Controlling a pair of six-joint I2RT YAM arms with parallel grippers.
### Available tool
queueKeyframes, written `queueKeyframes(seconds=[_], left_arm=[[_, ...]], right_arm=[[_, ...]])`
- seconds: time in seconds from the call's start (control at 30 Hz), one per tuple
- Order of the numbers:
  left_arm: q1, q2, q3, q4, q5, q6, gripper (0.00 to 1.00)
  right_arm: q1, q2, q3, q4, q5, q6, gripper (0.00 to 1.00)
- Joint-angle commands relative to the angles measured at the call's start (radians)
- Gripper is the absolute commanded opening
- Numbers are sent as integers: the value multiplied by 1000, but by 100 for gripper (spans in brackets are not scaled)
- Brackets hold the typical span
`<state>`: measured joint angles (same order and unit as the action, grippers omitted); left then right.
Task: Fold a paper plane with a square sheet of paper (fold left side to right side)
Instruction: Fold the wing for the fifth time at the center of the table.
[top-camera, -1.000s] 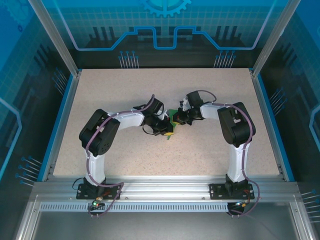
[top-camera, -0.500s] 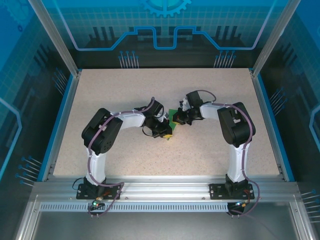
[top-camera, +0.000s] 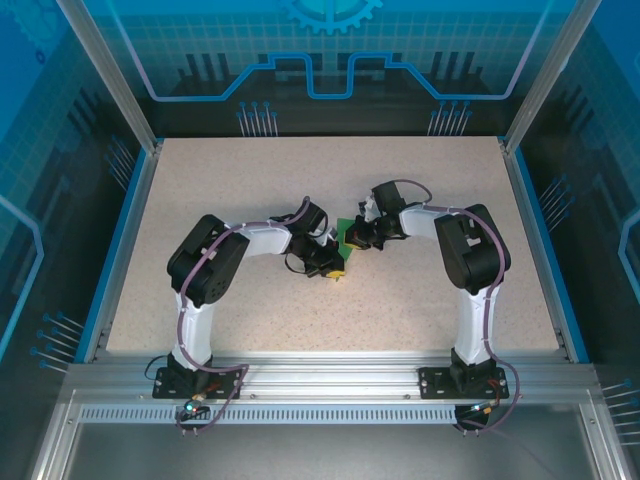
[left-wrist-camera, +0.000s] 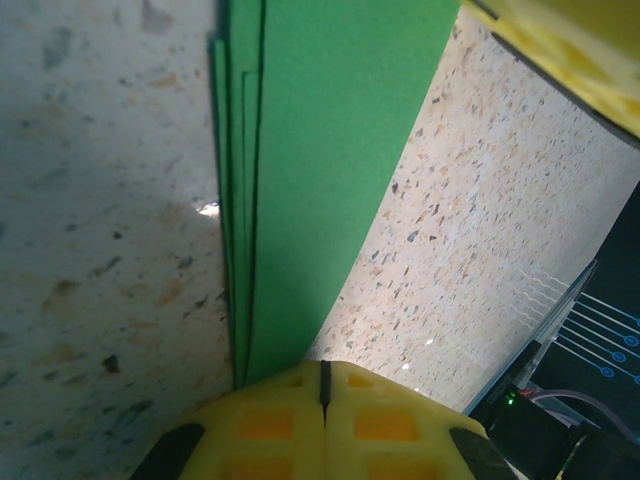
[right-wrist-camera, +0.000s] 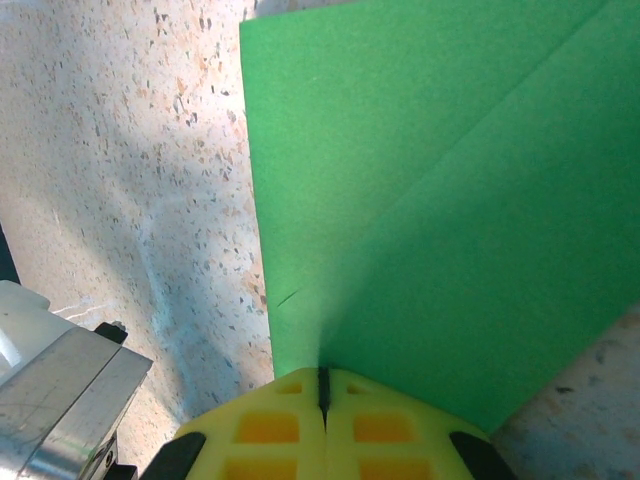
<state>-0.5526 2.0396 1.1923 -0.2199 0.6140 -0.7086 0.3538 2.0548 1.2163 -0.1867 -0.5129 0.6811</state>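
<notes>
1. The square sheet of paper lies folded at the centre of the speckled tabletop, between the two grippers. It is plain bright green.
2. Left gripper: the yellow fingers are pressed together, with only a thin seam between them. Their tips meet the narrow end of the folded strip, whose layer edges stack along its left side. Whether paper sits between the pads cannot be told.
3. Right gripper: the fingers are pressed together. Their tips rest at the paper's near edge, where a diagonal crease runs away from them.
4. From above, the grippers stand just beside each other.
5. Markings: the back panel carries a gear graphic and blue circuit-style lines.
</notes>
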Motion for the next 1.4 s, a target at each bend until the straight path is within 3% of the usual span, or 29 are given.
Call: queueKeyframes(seconds=[0.0,0.2,0.93,1.37], left_arm=[[0,22,-15,-56,6,-5,4],[0,8,-39,-116,19,33,3],[-9,-97,-184,-86,18,2,0],[-1,-194,-115,-87,5,19,0]], right_arm=[[15,51,-5,-97,68,-18,2],[11,54,1,-111,78,-22,2],[4,67,8,-122,80,-22,2],[4,66,6,-114,70,-18,2]])
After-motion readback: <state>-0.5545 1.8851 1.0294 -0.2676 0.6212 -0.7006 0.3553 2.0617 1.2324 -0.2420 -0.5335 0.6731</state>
